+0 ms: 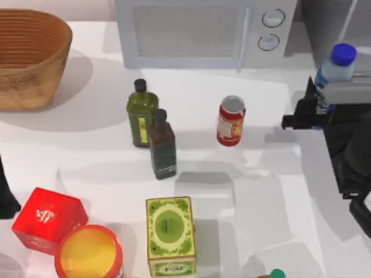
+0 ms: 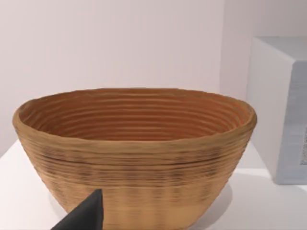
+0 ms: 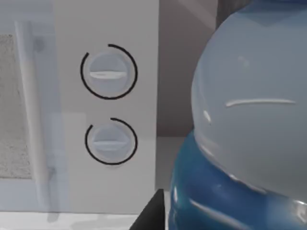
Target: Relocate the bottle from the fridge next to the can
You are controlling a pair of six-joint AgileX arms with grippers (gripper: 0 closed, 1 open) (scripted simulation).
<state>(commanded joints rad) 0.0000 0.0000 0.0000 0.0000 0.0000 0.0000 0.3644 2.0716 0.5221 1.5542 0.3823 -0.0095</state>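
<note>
The right gripper (image 1: 322,107) is at the far right of the table, its claw pinching the bottle (image 1: 333,72) around the label. The bottle stands upright in that grip, blue cap (image 1: 343,54) on top, just in front of the grey fridge (image 1: 333,23) at the far right corner. In the right wrist view the bottle (image 3: 249,120) sits very close, clear shoulder above, blue label below, with the microwave (image 3: 105,105) and its two round knobs beyond it.

The can (image 1: 231,120) waits upright in the middle of the table, well left of the bottle and apart from it. Further left stand an olive bottle (image 1: 141,113) and, touching or just beside it on the near side, a dark bottle (image 1: 162,145). The microwave (image 1: 197,32) runs along the far edge, a wicker basket (image 1: 29,58) sits at the far left.

Near side: a green box (image 1: 169,234), a red box (image 1: 49,220), and a red tub (image 1: 88,253) with a yellow lid just beside the red box.

The left arm (image 1: 6,191) is parked at the left edge; whether its claw is spread or pressed together cannot be told. Its wrist view looks at the basket (image 2: 134,158), with one dark fingertip (image 2: 84,215) in the foreground.
</note>
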